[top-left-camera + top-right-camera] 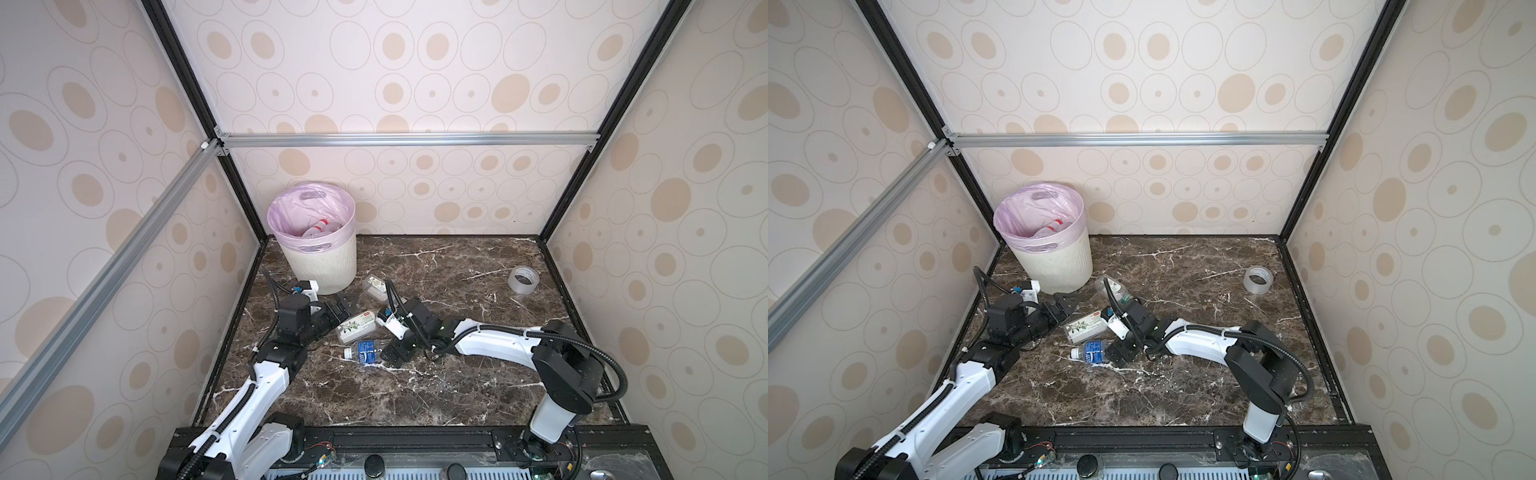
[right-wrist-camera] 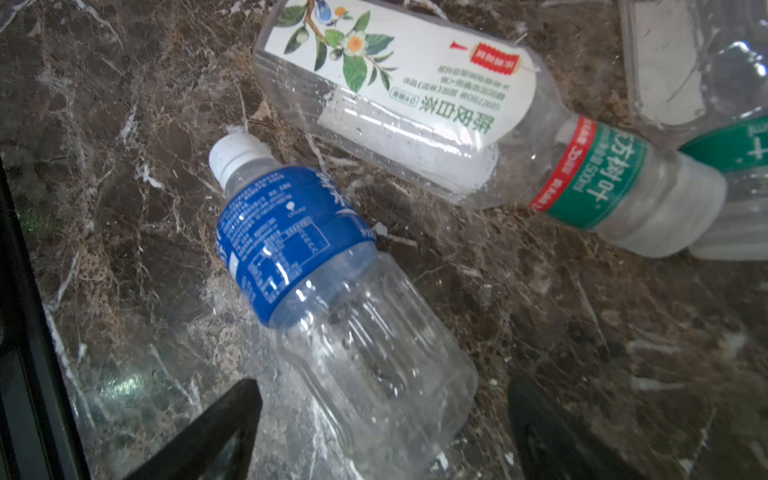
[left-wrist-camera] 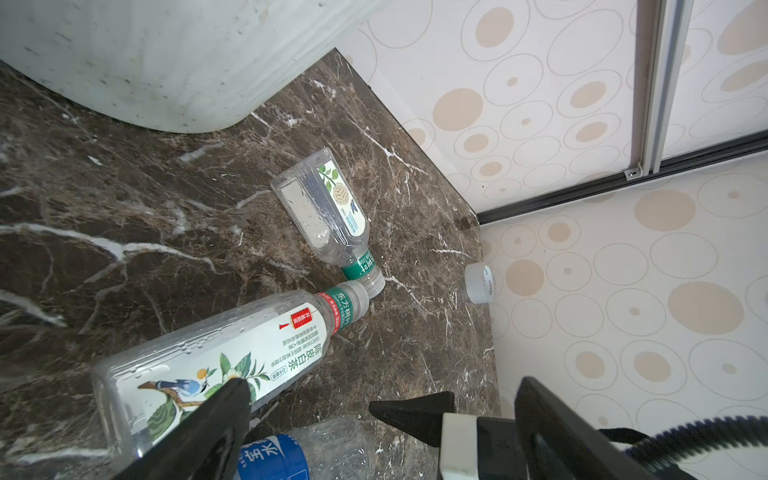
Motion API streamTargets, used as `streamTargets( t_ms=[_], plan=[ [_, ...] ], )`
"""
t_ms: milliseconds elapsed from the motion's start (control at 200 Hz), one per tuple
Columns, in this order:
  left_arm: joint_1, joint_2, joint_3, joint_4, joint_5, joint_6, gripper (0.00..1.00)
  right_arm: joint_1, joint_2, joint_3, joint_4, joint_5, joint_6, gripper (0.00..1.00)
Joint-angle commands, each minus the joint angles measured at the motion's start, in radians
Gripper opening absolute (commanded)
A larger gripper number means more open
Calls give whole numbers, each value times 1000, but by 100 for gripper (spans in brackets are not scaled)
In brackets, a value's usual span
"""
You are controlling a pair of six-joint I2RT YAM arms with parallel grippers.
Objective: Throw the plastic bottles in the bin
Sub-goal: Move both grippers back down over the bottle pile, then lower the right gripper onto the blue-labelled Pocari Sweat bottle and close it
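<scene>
A few bottles (image 1: pixel 318 230) already lie in the bin (image 1: pixel 328 266), just beyond the left gripper (image 1: pixel 341 308), which gapes empty. Three are left on the desk (image 1: pixel 457 374); the right gripper (image 2: pixel 378 395), jaws apart, straddles the blue-label bottle (image 2: pixel 332 291).

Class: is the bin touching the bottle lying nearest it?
Apart. The left wrist view shows a strip of bare marble between the bin and that bottle.
</scene>
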Motion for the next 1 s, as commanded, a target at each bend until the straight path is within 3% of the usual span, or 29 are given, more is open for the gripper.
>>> streamTargets(
  t_ms=[0, 650, 995],
  plan=[
    [18, -22, -2, 17, 33, -8, 99, 23, 37, 56, 2, 5, -40, 94],
    [71, -4, -4, 45, 85, -3, 99, 29, 100, 40, -29, -23, -48, 68],
    [71, -11, -16, 60, 83, -10, 99, 28, 32, -38, -101, 107, -8, 65]
  ],
)
